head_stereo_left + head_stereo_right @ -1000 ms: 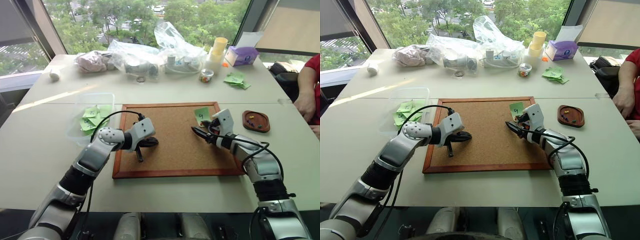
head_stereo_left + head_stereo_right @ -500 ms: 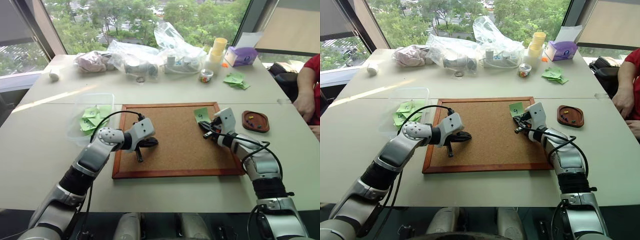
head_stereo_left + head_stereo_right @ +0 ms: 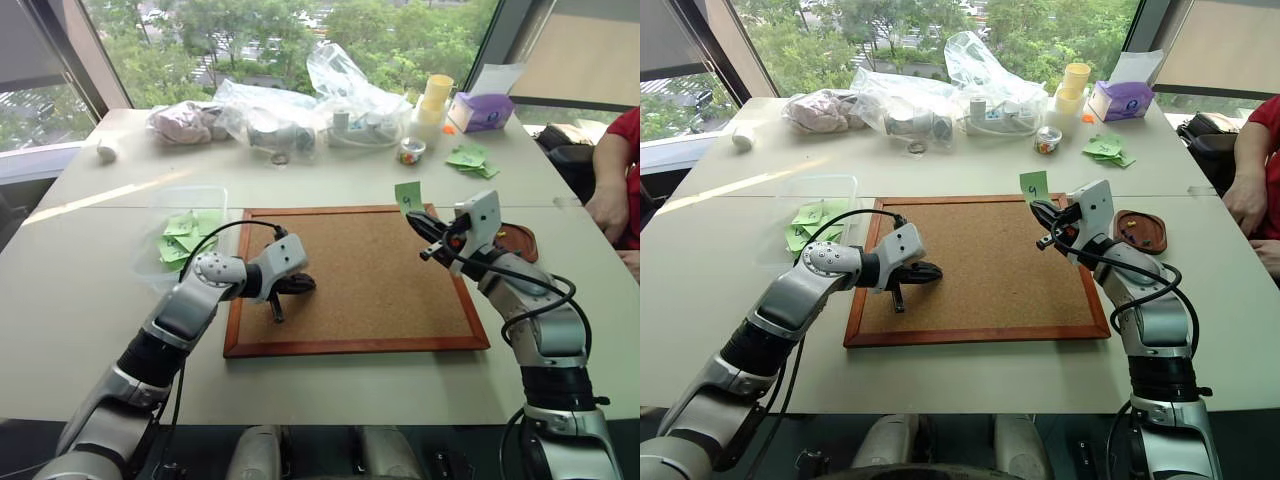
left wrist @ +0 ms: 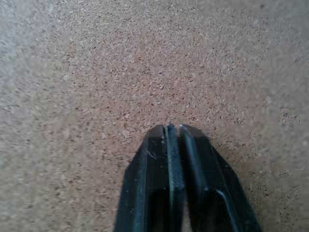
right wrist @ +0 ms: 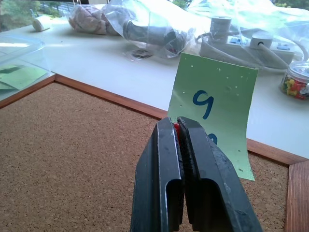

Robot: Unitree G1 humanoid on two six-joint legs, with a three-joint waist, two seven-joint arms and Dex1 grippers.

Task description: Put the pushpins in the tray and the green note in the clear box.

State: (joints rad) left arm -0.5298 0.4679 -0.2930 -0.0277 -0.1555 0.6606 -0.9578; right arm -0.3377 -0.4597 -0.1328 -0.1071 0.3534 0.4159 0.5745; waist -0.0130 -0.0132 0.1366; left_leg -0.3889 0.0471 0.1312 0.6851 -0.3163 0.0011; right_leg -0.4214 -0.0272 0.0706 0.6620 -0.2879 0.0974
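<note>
- Above the cork board's (image 3: 355, 275) far right corner, the green note (image 3: 407, 196) and a red pushpin (image 5: 176, 128) are pinched by the right fingers (image 3: 424, 230).
- Left fingers (image 4: 175, 145) are held nearly together over the cork.
- Tray (image 3: 528, 250) sits beside the board.

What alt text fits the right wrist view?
The right gripper, shut on a red pushpin, holds up the green note marked "9" above the cork board. Clear bags lie on the table behind.
</note>
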